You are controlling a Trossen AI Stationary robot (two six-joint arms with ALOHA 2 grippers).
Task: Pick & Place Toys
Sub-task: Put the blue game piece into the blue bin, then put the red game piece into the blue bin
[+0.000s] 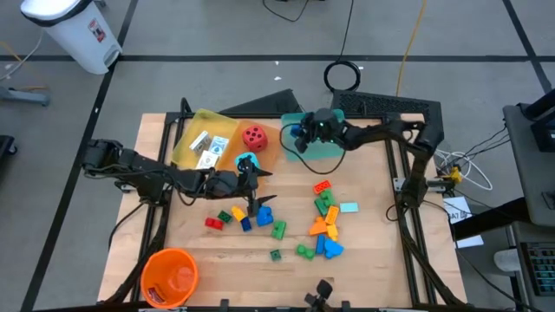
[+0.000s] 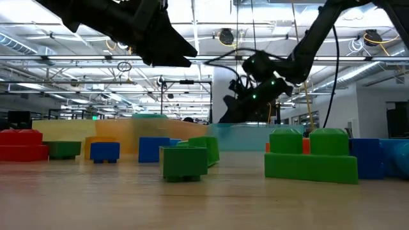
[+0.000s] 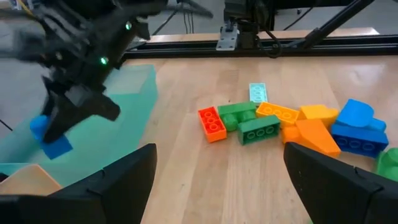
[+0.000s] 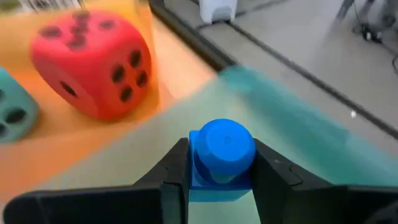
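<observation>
My right end effector is clenched on a blue brick, one finger pressing each side of it, its round stud facing the wrist camera. It hangs over the teal tray at the far edge of the worktop; from the left wrist view I see the same blue brick held above that tray. Just beside the teal tray is the orange tray, with the red die in it and the cyan die next to that. In the high view the red die sits toward the orange tray's far side and the cyan die at its near edge.

My left end effector is released, fingers spread wide, hovering above the worktop near the cyan die, just over a cluster of loose bricks. Ahead of it lie a red brick, a green brick, orange bricks, a blue piece and a pale blue brick, all bunched together on the wood.

Farther left, the yellow tray holds white cards. More bricks sit near the left end effector: a red one, and a green one. An orange bucket stands at the near left corner.
</observation>
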